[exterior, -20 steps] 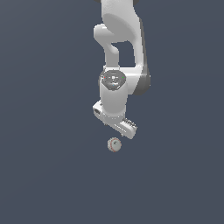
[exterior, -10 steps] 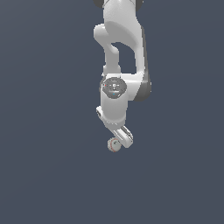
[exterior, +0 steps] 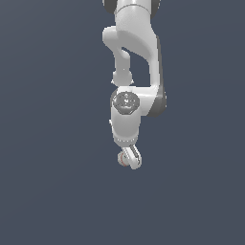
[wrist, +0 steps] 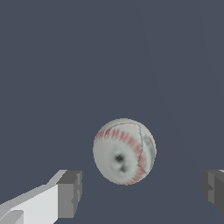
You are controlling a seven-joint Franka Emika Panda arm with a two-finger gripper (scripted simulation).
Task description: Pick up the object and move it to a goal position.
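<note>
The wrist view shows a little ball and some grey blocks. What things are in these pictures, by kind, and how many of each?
Balls: 1, a whitish baseball with red stitching.
Robot arms: 1, white.
Grippers: 1, the gripper, open around the baseball.
Grey finger pads: 2, one either side of the ball, neither touching it.
Total: 5.

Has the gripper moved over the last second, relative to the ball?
Yes. In the exterior view the gripper has turned and come down toward the ball, which stayed put; before it sat just above it. In the wrist view, fingers flank the ball, open.
</note>
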